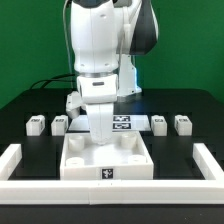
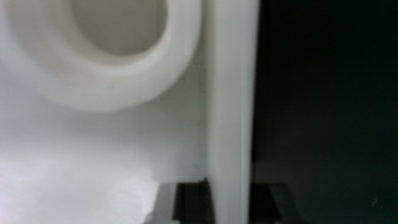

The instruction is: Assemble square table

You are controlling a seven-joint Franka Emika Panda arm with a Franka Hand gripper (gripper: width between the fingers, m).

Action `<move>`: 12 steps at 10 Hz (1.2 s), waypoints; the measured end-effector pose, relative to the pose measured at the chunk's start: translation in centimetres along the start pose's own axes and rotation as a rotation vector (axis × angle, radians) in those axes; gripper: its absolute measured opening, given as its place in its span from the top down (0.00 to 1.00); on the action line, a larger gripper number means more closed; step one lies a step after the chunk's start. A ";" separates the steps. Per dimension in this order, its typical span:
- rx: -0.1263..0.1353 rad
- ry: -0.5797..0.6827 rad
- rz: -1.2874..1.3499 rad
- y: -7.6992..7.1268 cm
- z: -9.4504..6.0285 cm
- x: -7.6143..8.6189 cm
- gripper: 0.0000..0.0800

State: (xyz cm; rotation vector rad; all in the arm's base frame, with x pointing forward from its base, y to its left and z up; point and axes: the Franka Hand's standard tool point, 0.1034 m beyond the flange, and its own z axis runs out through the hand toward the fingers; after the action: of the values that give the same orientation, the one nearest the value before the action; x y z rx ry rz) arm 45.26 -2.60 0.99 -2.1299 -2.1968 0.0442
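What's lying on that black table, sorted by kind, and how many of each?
small leg blocks: 4
square slab: 1
marker board: 1
border rail: 1
Total: 7
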 end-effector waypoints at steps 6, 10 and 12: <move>-0.006 0.022 0.077 4.4 -0.3 8.4 0.93; 0.007 0.010 0.081 4.3 -0.2 8.9 0.92; 0.008 0.010 0.082 4.3 -0.2 8.8 0.92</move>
State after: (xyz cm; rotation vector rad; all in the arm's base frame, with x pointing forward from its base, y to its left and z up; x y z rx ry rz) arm 49.32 6.35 1.17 -2.2105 -2.0994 0.0472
